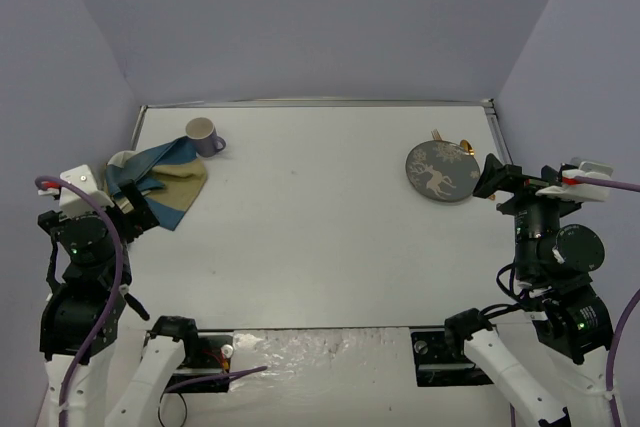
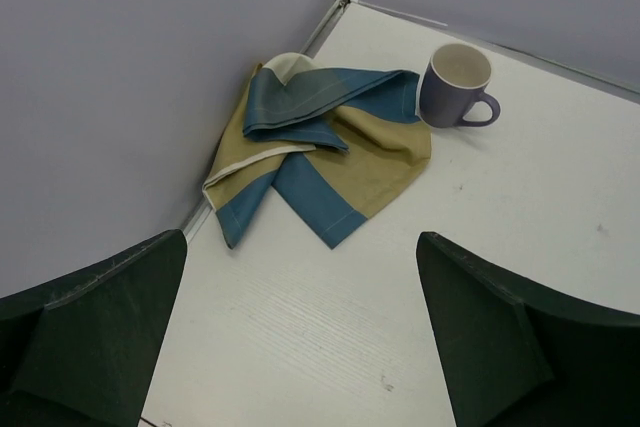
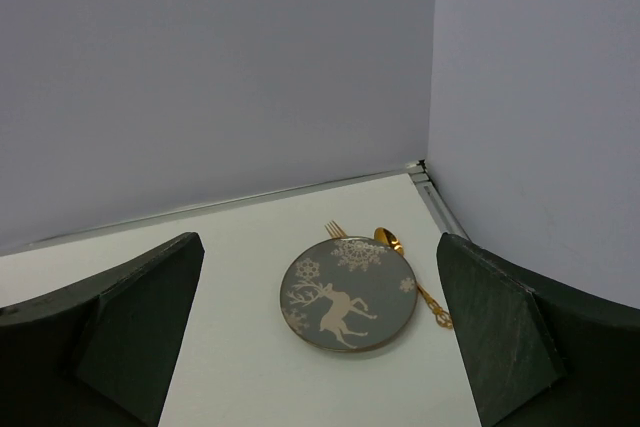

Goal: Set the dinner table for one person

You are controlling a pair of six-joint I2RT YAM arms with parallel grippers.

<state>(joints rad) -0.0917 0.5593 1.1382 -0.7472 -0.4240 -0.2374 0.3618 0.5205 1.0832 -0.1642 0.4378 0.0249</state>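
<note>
Along the side edges of the dinner table (image 1: pixel 320 247) my left gripper (image 2: pixel 300 242) and right gripper (image 3: pixel 320 242) hang spread and empty; laying hasn't begun, so next I'd pinch a corner of the crumpled placemat (image 2: pixel 330 147).

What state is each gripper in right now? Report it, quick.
Left gripper: open, holding nothing.
Right gripper: open, holding nothing.
</note>
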